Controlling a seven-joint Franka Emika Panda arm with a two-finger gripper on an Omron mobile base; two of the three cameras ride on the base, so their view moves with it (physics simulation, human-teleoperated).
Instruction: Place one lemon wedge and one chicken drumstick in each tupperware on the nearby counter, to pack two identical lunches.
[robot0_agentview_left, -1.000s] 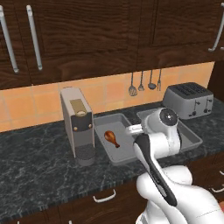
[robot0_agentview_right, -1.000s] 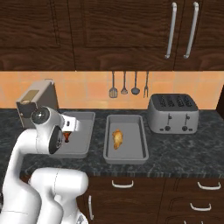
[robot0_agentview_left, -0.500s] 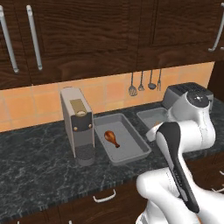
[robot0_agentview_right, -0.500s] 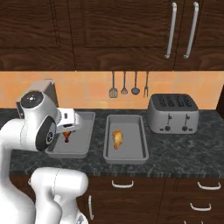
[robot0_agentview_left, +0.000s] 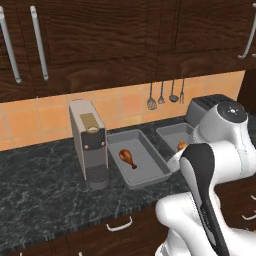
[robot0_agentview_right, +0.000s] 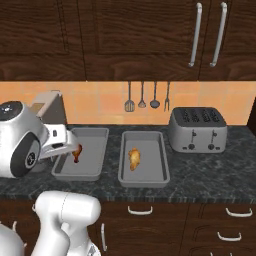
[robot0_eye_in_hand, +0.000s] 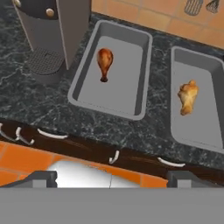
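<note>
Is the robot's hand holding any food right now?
No, nothing is held. The gripper is open, with nothing between its tips. One drumstick lies in the left tray and the other drumstick in the right tray.

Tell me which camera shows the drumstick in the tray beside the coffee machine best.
The hand view: the drumstick lies unobstructed, seen from above in its tray. The left base view also shows it whole but smaller; in the right base view the arm hides part of it.
</note>
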